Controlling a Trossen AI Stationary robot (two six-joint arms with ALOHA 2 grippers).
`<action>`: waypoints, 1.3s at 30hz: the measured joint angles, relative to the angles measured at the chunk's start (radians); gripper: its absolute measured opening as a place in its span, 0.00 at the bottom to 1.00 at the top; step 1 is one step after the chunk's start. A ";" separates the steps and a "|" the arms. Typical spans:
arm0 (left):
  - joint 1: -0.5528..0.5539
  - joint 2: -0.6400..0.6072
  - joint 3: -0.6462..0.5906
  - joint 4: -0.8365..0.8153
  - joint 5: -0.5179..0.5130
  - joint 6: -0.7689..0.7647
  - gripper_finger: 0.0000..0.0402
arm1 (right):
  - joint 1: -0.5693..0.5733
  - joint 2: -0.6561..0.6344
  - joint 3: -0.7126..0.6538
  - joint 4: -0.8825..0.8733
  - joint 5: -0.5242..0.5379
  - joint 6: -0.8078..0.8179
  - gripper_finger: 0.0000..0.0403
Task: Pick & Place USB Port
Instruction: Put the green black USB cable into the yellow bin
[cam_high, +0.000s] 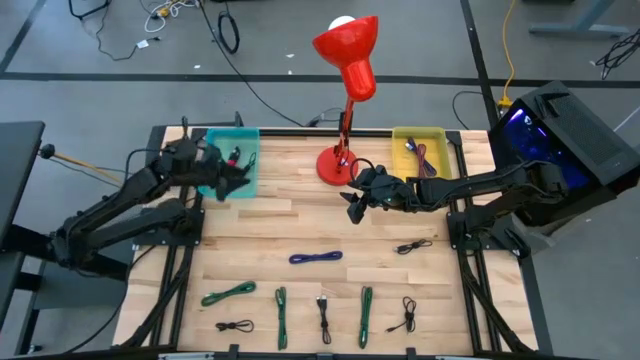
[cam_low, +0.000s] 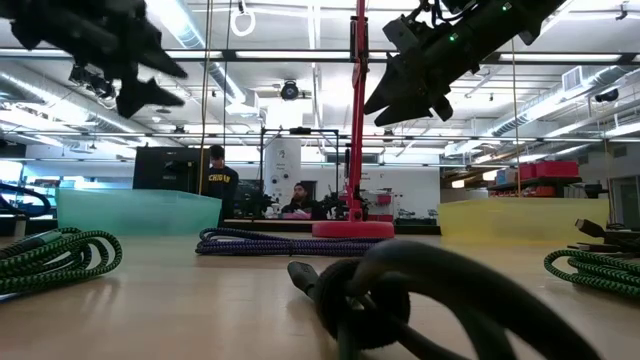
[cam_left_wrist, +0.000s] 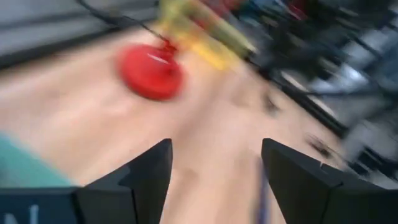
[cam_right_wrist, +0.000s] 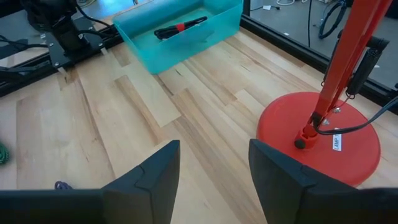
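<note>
Though blurred elsewhere, cable inside teal bin.

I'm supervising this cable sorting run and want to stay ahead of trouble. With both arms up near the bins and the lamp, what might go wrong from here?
1. The right hand hangs open beside the red lamp, close to its base and black cord; a swing may snag or tip it.
2. The left hand, open and empty, is at the teal bin edge; it may nudge the bin.
3. The cables on the table lie well apart, so a grasp is unlikely to drag a neighbour.
</note>
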 joint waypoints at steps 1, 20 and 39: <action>-0.022 0.001 0.018 -0.038 0.020 -0.001 0.61 | 0.000 0.000 0.000 0.000 0.000 0.006 0.48; -0.756 0.085 0.054 -0.391 -0.237 -0.490 0.49 | 0.000 0.000 0.000 0.000 0.000 0.021 0.48; -1.352 0.657 0.054 -0.086 -0.326 -0.962 0.47 | 0.000 0.000 0.000 0.001 -0.003 0.021 0.48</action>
